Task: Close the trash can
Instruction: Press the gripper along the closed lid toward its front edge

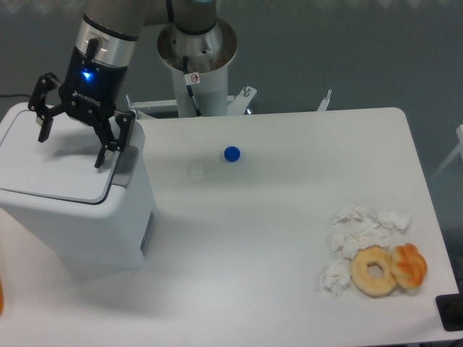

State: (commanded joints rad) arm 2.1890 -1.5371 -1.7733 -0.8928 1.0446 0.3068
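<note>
- On the table's (289,238) left end stands the trash can (79,217), a large white boxy bin with rounded corners, by far the biggest thing in view.
- Its flat white lid (54,163) lies down on the body, nearly level; a grey tab (124,160) shows at the lid's right edge.
- Above the trash can hangs the gripper (71,139), black, with a blue light lit on its body, carried by the arm's silver wrist.
- The gripper's 2 fingers are spread wide apart and grip nothing; one fingertip (41,134) is over the lid's back left part, the other near the grey tab at the lid's right side.
- Whether the fingertips touch the lid cannot be told from this view.
- Right of the trash can, well apart from it, a small blue cap (231,153) lies on the table, with a small whitish disc (196,169) just beside it, nearer the bin.
- Far right of the trash can, near the table's front right corner, lie crumpled white tissues (358,231), a pale ring doughnut (374,271) and an orange pastry (409,265) touching it.
- Behind the trash can, to its right, rises the arm's white base column (199,69).
</note>
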